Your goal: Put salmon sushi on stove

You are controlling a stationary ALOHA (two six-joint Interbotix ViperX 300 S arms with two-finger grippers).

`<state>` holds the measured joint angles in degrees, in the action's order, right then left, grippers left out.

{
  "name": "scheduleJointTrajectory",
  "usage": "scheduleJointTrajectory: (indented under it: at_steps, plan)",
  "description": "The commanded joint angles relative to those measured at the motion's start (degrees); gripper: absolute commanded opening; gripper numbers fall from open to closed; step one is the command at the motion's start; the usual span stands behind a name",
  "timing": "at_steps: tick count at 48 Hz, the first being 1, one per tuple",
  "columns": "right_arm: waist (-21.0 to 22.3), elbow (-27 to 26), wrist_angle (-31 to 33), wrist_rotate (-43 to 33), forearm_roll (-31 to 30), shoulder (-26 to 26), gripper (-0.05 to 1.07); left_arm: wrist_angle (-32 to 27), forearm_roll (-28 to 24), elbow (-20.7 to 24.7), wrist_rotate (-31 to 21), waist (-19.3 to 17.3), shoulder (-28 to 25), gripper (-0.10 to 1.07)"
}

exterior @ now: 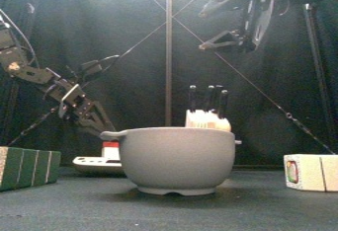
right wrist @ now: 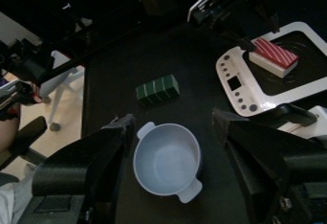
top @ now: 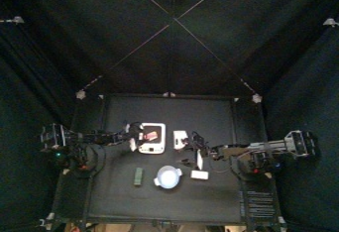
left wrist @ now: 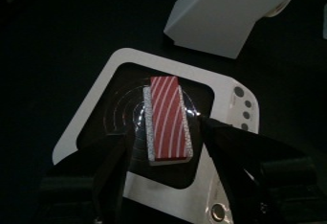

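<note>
The salmon sushi [left wrist: 169, 118], an orange-red striped block, lies flat on the dark middle of the white-rimmed stove [left wrist: 96, 99]. My left gripper [left wrist: 177, 175] stands open just above it. Its jaws flank the near end of the sushi with a small gap on each side. From above, the sushi [top: 153, 134] shows on the stove [top: 143, 142] at the table's left middle, with the left gripper [top: 135, 134] beside it. My right gripper [right wrist: 173, 132] is open and hangs high over the bowl, holding nothing. It also sees the sushi [right wrist: 272, 54] on the stove [right wrist: 243, 79].
A pale-blue bowl [right wrist: 169, 161] sits near the front middle and looms large in the front view. A green block [right wrist: 160, 89] lies to its left and a small white piece [top: 199, 174] to its right. A pale grey object [left wrist: 230, 17] stands just beyond the stove.
</note>
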<state>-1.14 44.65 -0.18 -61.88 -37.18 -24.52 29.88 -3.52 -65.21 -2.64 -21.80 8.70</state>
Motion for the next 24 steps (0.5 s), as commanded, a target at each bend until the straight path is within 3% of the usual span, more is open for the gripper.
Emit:
scheduleJointTrajectory:
  at_steps: [1,24]
  plan:
    - [-0.09,-0.7,-0.44,0.0,-0.09,-1.05,0.96,0.35,0.09,0.26,0.0,0.0,1.93,0.9]
    - [0.0,-0.18,-0.44,0.09,-0.09,-1.05,0.96,0.26,1.32,-0.62,-0.09,0.18,3.52,0.9]
